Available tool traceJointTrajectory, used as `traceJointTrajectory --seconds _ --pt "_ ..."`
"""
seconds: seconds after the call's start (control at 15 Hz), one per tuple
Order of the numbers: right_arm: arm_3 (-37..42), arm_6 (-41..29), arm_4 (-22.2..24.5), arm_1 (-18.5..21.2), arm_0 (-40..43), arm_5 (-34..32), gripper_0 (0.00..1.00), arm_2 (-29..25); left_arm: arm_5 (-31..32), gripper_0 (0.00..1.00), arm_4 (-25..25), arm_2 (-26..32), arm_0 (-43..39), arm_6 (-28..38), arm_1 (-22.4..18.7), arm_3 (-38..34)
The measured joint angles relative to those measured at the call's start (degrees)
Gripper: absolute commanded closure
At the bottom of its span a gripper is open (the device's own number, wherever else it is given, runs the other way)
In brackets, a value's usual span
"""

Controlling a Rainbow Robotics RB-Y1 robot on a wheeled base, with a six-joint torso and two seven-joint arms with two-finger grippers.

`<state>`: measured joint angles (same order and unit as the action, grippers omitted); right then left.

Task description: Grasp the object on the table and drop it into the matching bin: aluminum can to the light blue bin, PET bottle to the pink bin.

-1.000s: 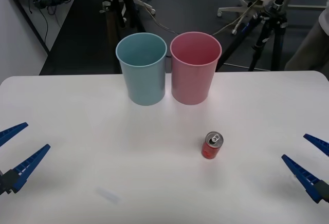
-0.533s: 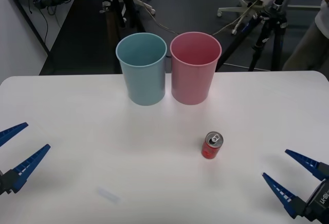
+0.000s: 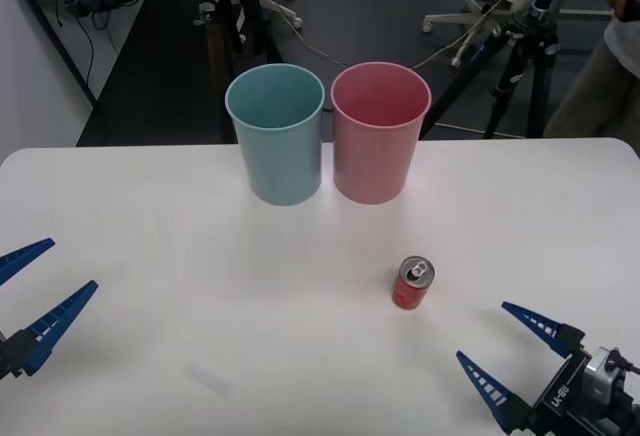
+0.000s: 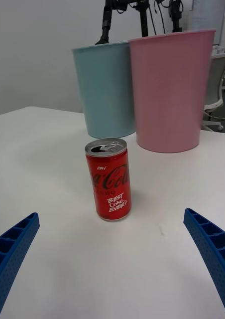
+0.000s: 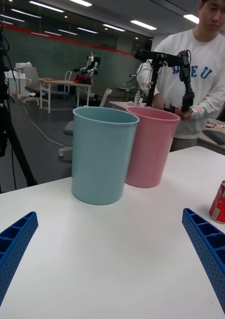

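Note:
A small red aluminum can (image 3: 411,284) with a silver top stands upright on the white table (image 3: 150,216), right of centre. The right wrist view has the can (image 4: 108,179) straight ahead, between the spread blue fingers. My right gripper (image 3: 497,348) is open at the front right, a short way from the can and not touching it. Behind, the light blue bin (image 3: 276,134) and the pink bin (image 3: 378,132) stand side by side, blue on the left. My left gripper (image 3: 37,283) rests open at the table's left edge, from where the can (image 5: 222,202) shows far off.
Tripods, cables and an office chair stand on the floor beyond the table's far edge. A person stands behind the bins in the left wrist view, away from the task's things. A faint smudge (image 3: 212,380) marks the tabletop at the front left.
My right gripper has moved left and inward from the table's right edge toward the can, still open. The left arm and the can have not moved.

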<state>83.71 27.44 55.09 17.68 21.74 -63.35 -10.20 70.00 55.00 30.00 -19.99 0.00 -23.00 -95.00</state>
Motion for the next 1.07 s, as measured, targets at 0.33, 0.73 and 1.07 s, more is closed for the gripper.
traceJointTrajectory --seconds 0.33,0.73,1.07 --pt "0.03 2.46 0.0 -1.54 -2.7 7.3 0.0 5.33 0.0 0.0 0.0 0.0 0.0 0.0 0.0 0.0" --pt "0.04 5.26 0.01 -2.39 -5.11 15.39 0.0 10.39 0.0 0.0 0.0 0.0 0.0 0.0 0.0 0.0" --pt "0.04 6.15 0.0 -2.39 -7.08 21.82 0.0 14.31 0.0 0.0 0.0 0.0 0.0 0.0 0.0 0.0"
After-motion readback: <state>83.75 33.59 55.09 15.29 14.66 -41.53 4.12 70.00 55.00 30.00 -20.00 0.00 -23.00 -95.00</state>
